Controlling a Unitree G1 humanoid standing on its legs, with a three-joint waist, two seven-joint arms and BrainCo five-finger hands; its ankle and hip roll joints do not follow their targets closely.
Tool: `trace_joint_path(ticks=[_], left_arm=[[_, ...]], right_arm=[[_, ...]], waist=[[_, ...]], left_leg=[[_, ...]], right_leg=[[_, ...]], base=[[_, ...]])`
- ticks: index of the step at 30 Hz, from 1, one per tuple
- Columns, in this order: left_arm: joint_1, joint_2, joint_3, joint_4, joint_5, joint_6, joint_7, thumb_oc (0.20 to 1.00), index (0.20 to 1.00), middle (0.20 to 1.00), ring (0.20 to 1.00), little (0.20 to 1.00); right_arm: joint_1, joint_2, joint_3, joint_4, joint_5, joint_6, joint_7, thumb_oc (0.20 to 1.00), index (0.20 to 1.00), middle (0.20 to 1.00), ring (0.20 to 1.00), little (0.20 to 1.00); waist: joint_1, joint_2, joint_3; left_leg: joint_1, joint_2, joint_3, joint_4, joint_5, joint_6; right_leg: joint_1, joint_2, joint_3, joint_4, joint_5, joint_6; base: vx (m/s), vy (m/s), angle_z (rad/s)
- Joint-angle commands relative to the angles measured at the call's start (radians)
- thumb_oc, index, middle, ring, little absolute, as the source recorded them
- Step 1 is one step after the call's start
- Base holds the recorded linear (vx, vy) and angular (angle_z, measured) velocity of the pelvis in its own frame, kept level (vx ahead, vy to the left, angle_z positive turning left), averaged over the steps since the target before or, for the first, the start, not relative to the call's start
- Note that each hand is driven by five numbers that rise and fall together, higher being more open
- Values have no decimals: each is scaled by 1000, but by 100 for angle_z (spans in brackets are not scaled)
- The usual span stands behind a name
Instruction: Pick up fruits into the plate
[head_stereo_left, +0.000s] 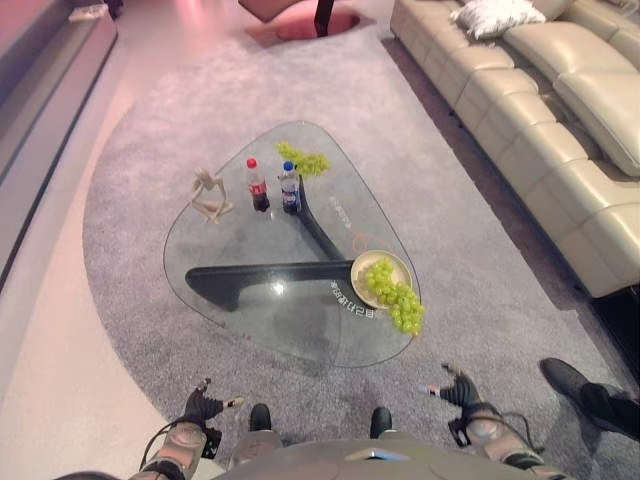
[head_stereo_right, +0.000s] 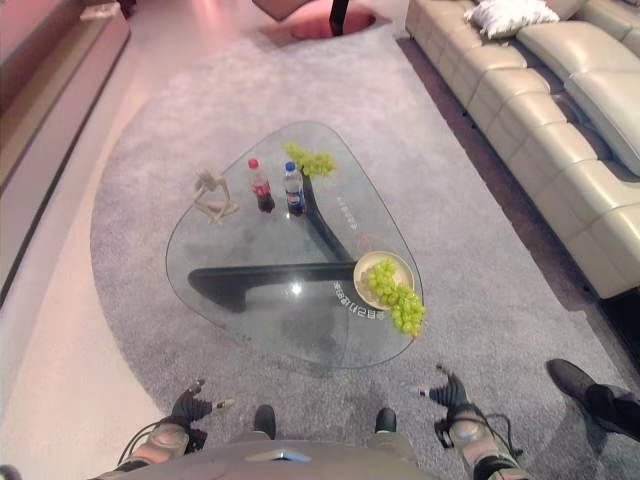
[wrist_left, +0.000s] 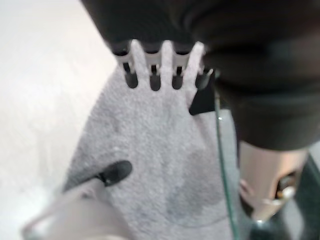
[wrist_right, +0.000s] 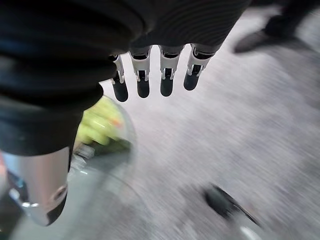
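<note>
Left eye view: a rounded triangular glass coffee table (head_stereo_left: 240, 320) on a dark curved base is seen standing on a grey carpet (head_stereo_left: 440, 220). On the table's near right part a round pale yellow plate (head_stereo_left: 366, 266) is placed, and a large bunch of green grapes (head_stereo_left: 392, 292) lies across it, its lower end spilling over the plate's rim toward the table's edge. A second, smaller bunch of green grapes (head_stereo_left: 303, 158) is found at the table's far corner, well apart from the plate. Just near of that bunch a red-capped bottle of dark drink (head_stereo_left: 257, 185) and a blue-capped bottle with a blue label (head_stereo_left: 290, 187) stand upright side by side. To their left a pale figurine (head_stereo_left: 209, 196) is set. A cream leather sofa (head_stereo_left: 540, 130) runs along the right side, and a person's dark shoe (head_stereo_left: 570, 382) is seen at the near right.

The left hand (head_stereo_left: 204, 404) is held low, near of the table on the left, with its fingers straight and spread, holding nothing. The right hand (head_stereo_left: 458, 390) is held likewise on the right, its fingers (wrist_right: 142, 82) extended and empty.
</note>
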Motion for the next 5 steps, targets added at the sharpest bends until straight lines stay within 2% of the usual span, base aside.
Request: trace_joint_path(ticks=[1,3,5], left_arm=[[-56,7,26,59,32,14,-13,1000,1000,1000,1000,1000],[-57,5,30,63,32,17,-14,1000,1000,1000,1000,1000],[-58,2,38,71,35,40,-26,1000,1000,1000,1000,1000]], right_arm=[[-60,0,-29,18,73,76,80,1000,1000,1000,1000,1000],[-61,3,-36,37,77,86,92,1000,1000,1000,1000,1000],[-62,8,-44,70,85,135,138,1000,1000,1000,1000,1000]], waist=[[6,-4,32],[5,-2,27],[6,4,16]], left_leg=[[13,-48,3,32,-139,35],[18,-49,0,33,-141,35],[32,-48,-12,39,-148,35]], right_leg=[[18,28,-26,67,-98,-14],[23,29,-22,67,-101,-16],[39,33,-10,71,-109,-20]], base=[[48,7,-7],[56,13,-3],[104,27,-1]])
